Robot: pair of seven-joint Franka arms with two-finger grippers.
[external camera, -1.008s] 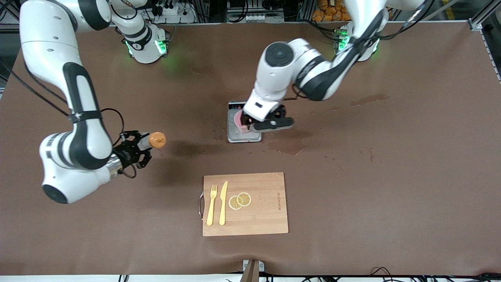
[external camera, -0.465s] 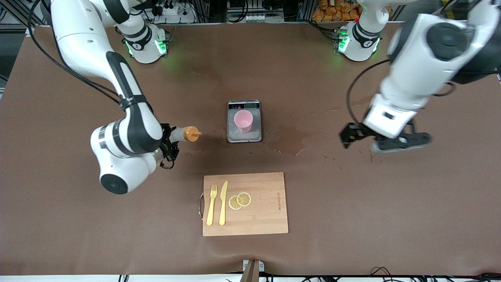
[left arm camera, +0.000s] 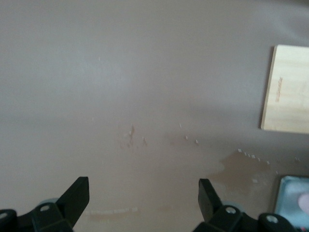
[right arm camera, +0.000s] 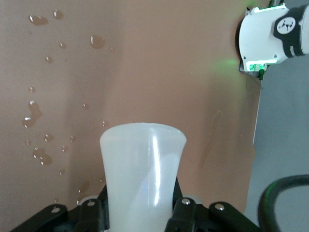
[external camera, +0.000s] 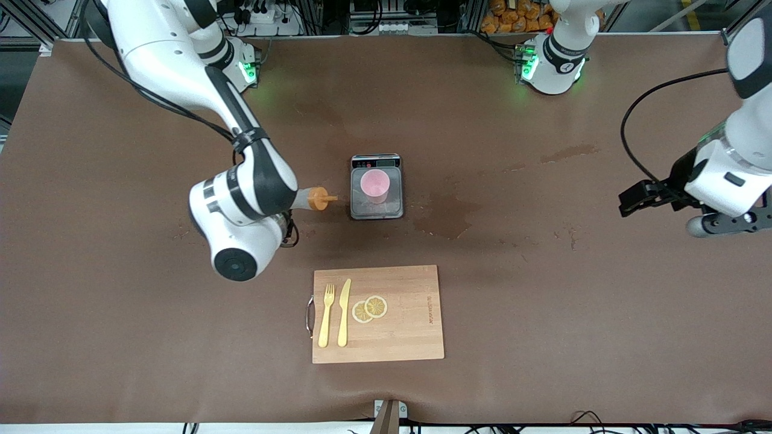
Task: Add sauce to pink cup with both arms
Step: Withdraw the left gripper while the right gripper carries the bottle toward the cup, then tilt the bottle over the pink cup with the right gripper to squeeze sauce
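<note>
Covering the table (external camera: 543, 289), brown mat shows wet stains (external camera: 446, 220).

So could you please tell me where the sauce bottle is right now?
The sauce bottle is held tipped sideways in the right pincer, its orange nozzle pointing at the pink cup on the scale.

place: robot lab | my green-lit bases (external camera: 552, 60) bolted on brown counter (external camera: 543, 301) | aluminium framing (external camera: 739, 36), cables, power strip (external camera: 265, 13) along its edge
</note>
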